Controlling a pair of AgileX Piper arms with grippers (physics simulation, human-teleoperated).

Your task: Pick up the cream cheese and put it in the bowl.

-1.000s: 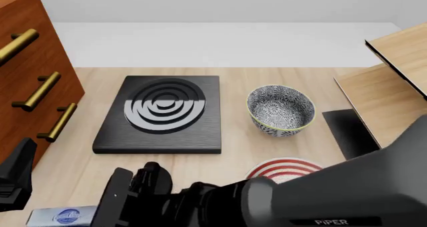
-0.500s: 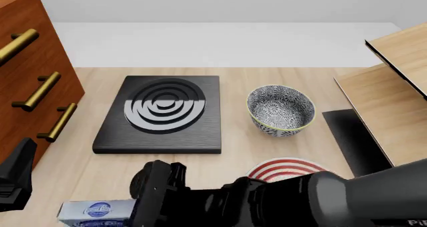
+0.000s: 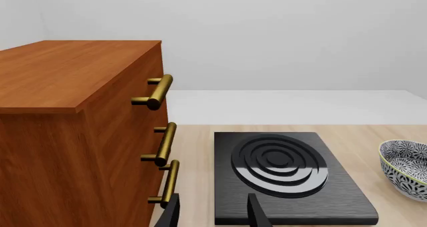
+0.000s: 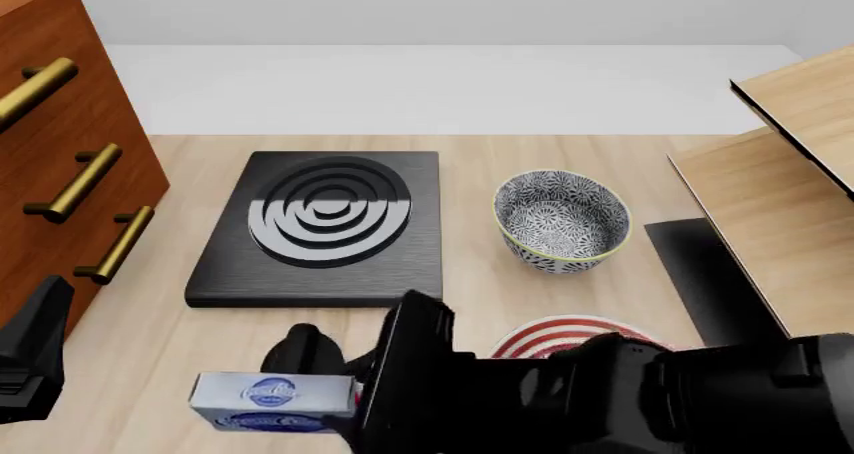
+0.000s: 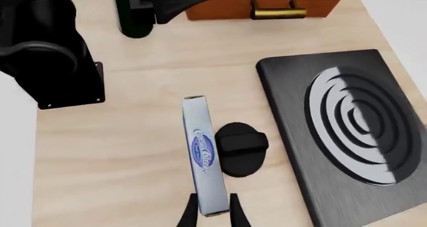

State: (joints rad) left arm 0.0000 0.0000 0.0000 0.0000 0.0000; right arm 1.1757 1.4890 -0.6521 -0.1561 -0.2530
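- the right claw (image 5: pixel 212 214) is clamped on one end of the cream cheese (image 4: pixel 274 401), which sits lifted at the lower left of the front view, its blue oval logo facing the camera.
- in the right wrist view the cream cheese (image 5: pixel 203 154) stretches away from the claw, above bare desk (image 5: pixel 120 152) and beside a small round black object (image 5: pixel 240 148) lying on the wood.
- the bowl (image 4: pixel 562 220) stands empty right of centre in the front view, well apart from the box.
- between box and bowl lie the black stove plate (image 4: pixel 327 226) with its concentric rings and a red-striped plate (image 4: pixel 567 336), partly hidden behind the right arm (image 4: pixel 601 394).
- a wooden drawer cabinet (image 4: pixel 60 164) with brass handles fills the left edge; a pale wooden shelf unit (image 4: pixel 787 174) stands at the right edge.
- the left claw (image 3: pixel 212 214) hangs with its fingers apart and nothing between them, near the cabinet (image 3: pixel 80 132), the stove plate (image 3: pixel 283 174) ahead of it and the bowl (image 3: pixel 405 167) at the frame's right edge.
- in the front view only a dark part of the left arm (image 4: pixel 34 359) shows at the lower left edge.
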